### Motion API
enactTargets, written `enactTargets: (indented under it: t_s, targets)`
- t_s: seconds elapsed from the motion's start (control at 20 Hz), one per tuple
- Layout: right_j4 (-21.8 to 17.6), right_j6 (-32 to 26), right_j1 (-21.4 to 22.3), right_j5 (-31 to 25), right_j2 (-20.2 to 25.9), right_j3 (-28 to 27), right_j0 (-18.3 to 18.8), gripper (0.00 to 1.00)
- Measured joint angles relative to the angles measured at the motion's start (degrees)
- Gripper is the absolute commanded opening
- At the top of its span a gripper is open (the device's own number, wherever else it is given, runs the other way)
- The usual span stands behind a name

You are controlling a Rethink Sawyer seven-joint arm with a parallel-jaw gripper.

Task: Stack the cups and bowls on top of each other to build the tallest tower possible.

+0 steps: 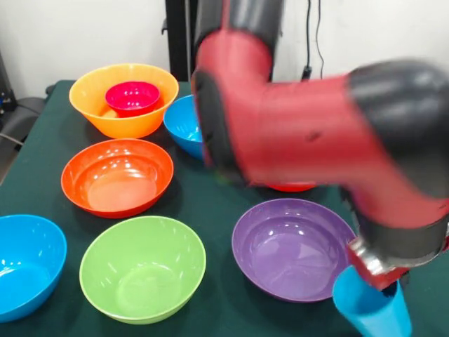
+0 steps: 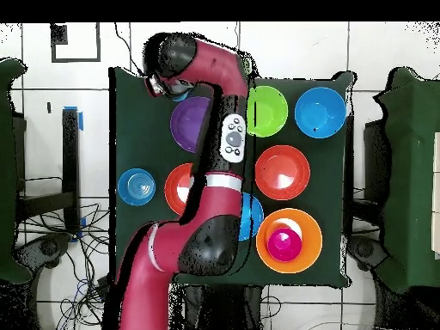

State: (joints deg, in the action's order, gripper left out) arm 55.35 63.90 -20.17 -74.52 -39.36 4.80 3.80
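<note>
Red arm [image 1: 302, 133] spans table diagonally, covering purple bowl [image 1: 295, 249] rim and light-blue tumbler [image 1: 372, 305] at near corner; bare green cloth [image 1: 210, 203] lane between lime bowl [image 1: 142, 268], orange bowl [image 1: 117, 177] and purple bowl

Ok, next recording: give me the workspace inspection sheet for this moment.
Surface: dark green table.
Job's things: magenta bowl sits inside the yellow-orange bowl; red-orange bowl, lime green bowl, purple bowl and blue bowl stand singly; light-blue cup at the near edge, under the arm's end.
Clutter: nothing seen.
Claw: closed on the light-blue cup.
Cables: tangled on the floor.
Surroundings: white wall, tiled floor.
</note>
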Motion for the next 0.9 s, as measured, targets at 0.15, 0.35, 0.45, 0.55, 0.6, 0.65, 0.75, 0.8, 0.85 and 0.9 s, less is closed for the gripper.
enactTargets:
  t_s: [0.15, 0.35, 0.45, 0.55, 0.6, 0.65, 0.75, 0.8, 0.85, 0.9]
  targets:
    - [-2.56, 0.20, 2.45, -0.01, -2.04, 0.86, -1.36, 0.00]
    - [-3.51, 0.91, 5.23, 0.00, -4.81, 0.86, -2.55, 0.00]
    - [-3.53, 1.30, 6.47, -0.01, -5.98, 0.87, -2.85, 0.00]
    - [-3.60, 1.53, 7.55, -0.01, -6.40, 0.96, -3.03, 0.00]
    - [-3.61, 1.57, 7.90, 0.00, -6.40, 1.10, -3.09, 0.00]
    - [-3.67, 1.58, 8.55, 0.09, -6.33, 1.53, -3.23, 0.00]
    - [-4.06, 1.58, 9.83, 0.50, -6.00, 2.77, -3.52, 0.00]
    - [-4.42, 1.58, 10.76, 0.90, -5.69, 3.86, -3.72, 0.00]
    - [-4.67, 1.58, 11.23, 1.12, -5.52, 4.45, -3.81, 0.00]
    - [-5.72, 1.58, 12.96, 2.09, -4.82, 6.92, -4.13, 0.00]
